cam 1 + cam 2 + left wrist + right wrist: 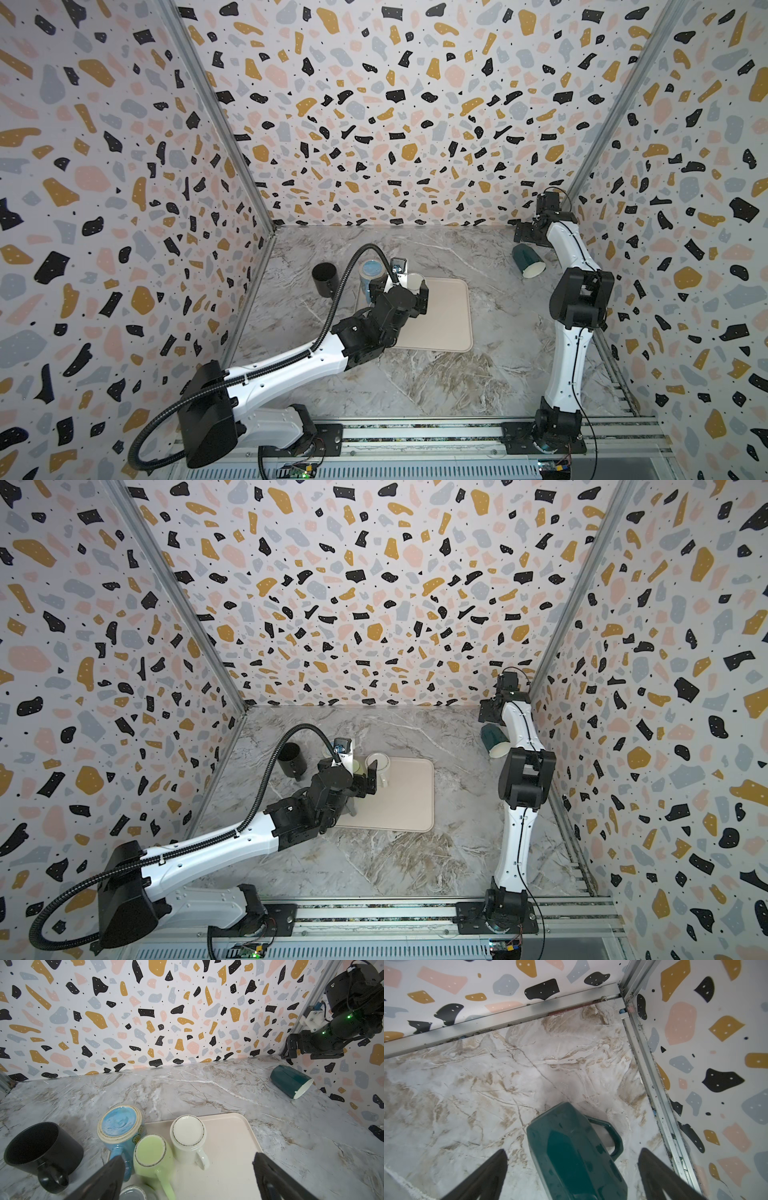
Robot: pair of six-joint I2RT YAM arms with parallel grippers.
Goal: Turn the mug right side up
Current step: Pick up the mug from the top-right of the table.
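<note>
Teal mug (527, 261): on its side (near the wall).
Right gripper (573, 1151): fingers spread, empty, near it.
Left gripper (188, 1156): fingers spread, empty, over tray's (232, 1140) inverted mugs (188, 1132).

On my screens the walls (395, 104) were white terrazzo with black, mustard, pink and grey-blue patches. The table (187, 1093) was grey-white marble veined with brown, and the tray (228, 1147) a pale beige. I counted a black mug (41, 1153), a blue mug (119, 1124), a pale green mug (151, 1153), a cream mug (188, 1136) and a dark teal mug (288, 1081), which was white inside.
</note>
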